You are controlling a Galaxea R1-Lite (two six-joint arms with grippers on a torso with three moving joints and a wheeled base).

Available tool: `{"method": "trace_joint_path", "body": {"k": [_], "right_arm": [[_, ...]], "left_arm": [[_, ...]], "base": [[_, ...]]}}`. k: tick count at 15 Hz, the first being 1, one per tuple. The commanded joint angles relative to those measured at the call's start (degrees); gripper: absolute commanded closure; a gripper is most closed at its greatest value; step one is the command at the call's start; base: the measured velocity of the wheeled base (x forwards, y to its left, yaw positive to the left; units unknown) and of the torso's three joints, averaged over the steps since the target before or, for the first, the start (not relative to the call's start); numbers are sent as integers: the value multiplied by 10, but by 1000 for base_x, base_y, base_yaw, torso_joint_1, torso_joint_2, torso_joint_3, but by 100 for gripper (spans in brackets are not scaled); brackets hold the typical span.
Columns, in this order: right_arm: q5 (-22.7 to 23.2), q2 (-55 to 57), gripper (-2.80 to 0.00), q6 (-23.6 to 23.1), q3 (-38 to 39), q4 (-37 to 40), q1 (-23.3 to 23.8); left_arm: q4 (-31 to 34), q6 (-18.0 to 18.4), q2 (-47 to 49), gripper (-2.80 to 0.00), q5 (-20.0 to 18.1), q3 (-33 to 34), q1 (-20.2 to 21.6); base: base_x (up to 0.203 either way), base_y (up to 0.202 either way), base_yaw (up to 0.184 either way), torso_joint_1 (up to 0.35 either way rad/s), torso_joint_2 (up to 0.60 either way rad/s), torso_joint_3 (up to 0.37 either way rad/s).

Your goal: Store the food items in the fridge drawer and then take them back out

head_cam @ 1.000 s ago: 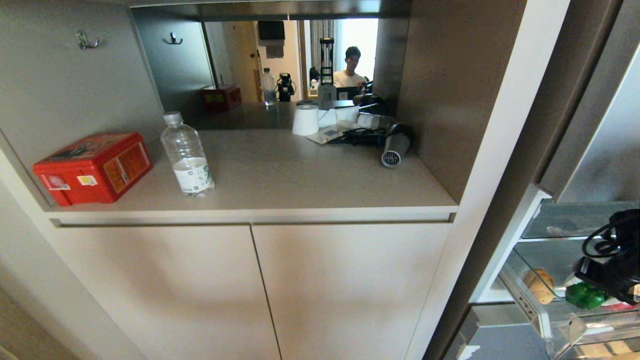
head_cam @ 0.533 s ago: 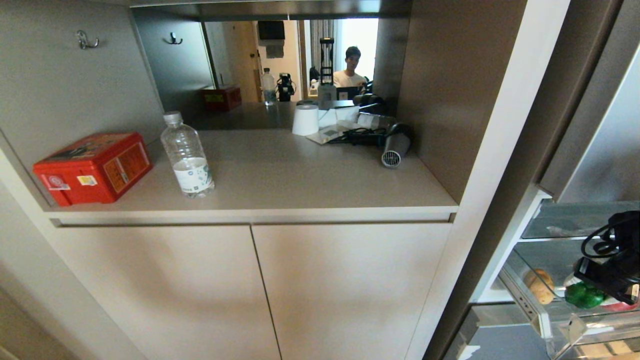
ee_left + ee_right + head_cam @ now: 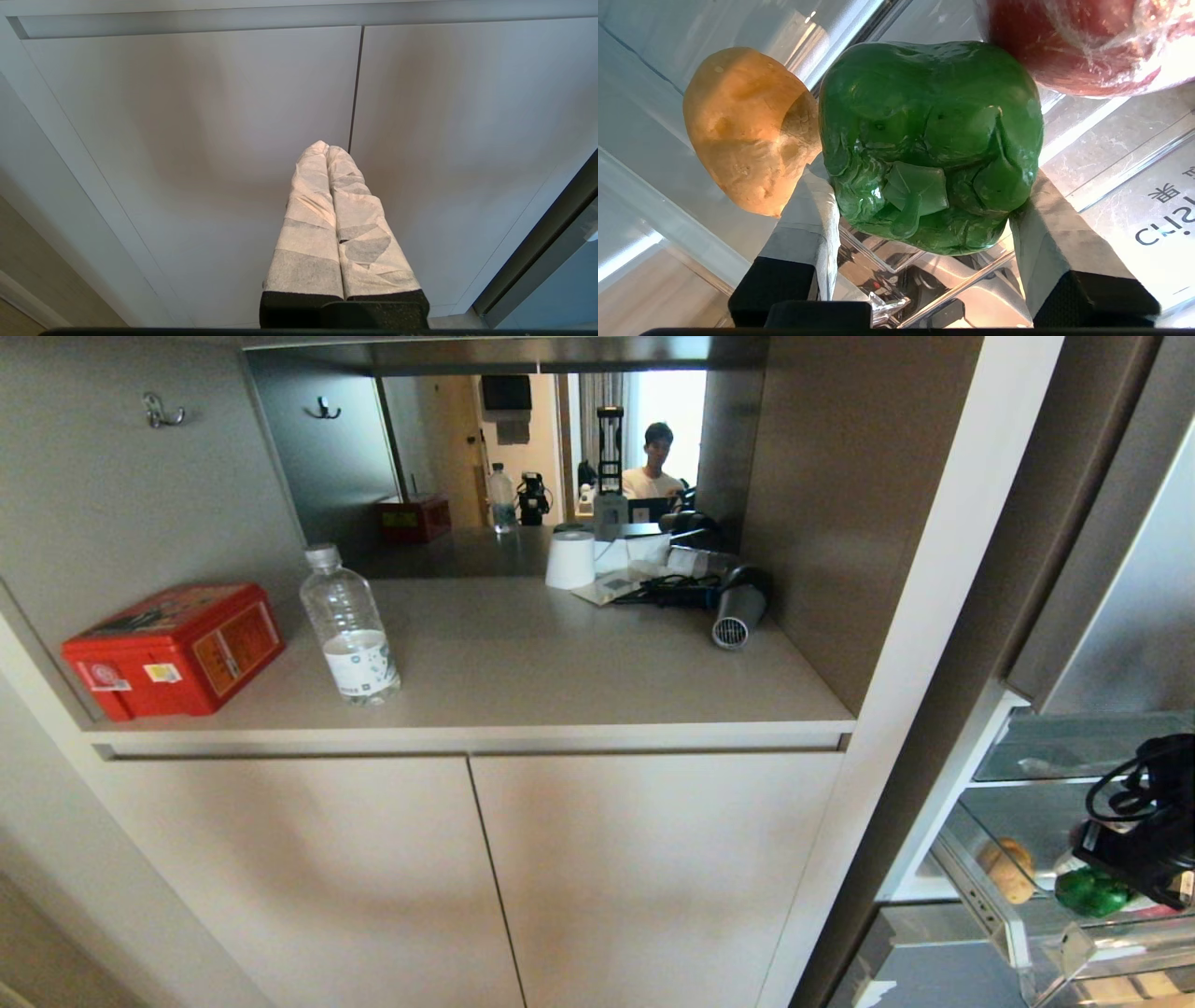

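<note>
Right pincer (image 3: 924, 205): inside the fridge drawer (image 3: 1004, 919), fingers (image 3: 810, 219) pressed on two opposite sides of the bell pepper (image 3: 931, 140); clamped on it. In the head view the black wrist covered most of the pepper's upper right.
Bell pepper: in the drawer, toward its front rim; stem end faced back at the wrist camera, so its stem-to-tip axis ran along the pincer's reach. In the head view (image 3: 1090, 891) it sat below the black wrist.
Potato (image 3: 747, 130): in the same drawer, just beside the pepper on the side nearer the drawer's left wall; its edge met the pepper's flank in the right wrist view, true contact could not be told. Long axis ran roughly front-to-back in the drawer, slightly tilted. In the head view (image 3: 1006, 870) it lay near the left front corner.
Red wrapped item (image 3: 1083, 42): to the right of the pepper, along the drawer's front, close against it; kind not clear.
Fridge drawer: clear bin, pulled out, whitish front rim toward the robot, at the lower right of the head view.
Left pincer (image 3: 327, 147): parked low before the cabinet doors (image 3: 210, 140), taped fingers together, nothing between them.
Counter (image 3: 560, 681): red box (image 3: 173, 649) at the left edge, water bottle (image 3: 348, 627) upright just beside it; hair dryer (image 3: 738, 607) and white roll (image 3: 570, 560) toward the back right corner.
Mirror (image 3: 523, 457) behind the counter: a seated person (image 3: 653, 467) reflected.
</note>
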State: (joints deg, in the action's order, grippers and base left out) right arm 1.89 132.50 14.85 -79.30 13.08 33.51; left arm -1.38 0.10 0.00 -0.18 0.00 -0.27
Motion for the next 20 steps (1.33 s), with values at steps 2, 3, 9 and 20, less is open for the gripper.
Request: {"method": "trace_joint_path", "body": {"k": [2, 3, 9, 20], "right_arm": [[2, 0, 0, 2, 2, 1, 0], [3, 0, 0, 2, 3, 1, 0], [16, 0, 0, 5, 7, 1, -1], [25, 1, 0, 6, 13, 1, -3]], "left_arm": [[0, 0, 0, 0, 0, 6, 0], [0, 0, 0, 0, 0, 6, 0], [0, 0, 0, 0, 0, 6, 0], [0, 0, 0, 0, 0, 6, 0]], "base": [[0, 0, 0, 0, 0, 0], [0, 0, 0, 0, 0, 0], [0, 0, 0, 0, 0, 0], [0, 0, 0, 0, 0, 0]]}}
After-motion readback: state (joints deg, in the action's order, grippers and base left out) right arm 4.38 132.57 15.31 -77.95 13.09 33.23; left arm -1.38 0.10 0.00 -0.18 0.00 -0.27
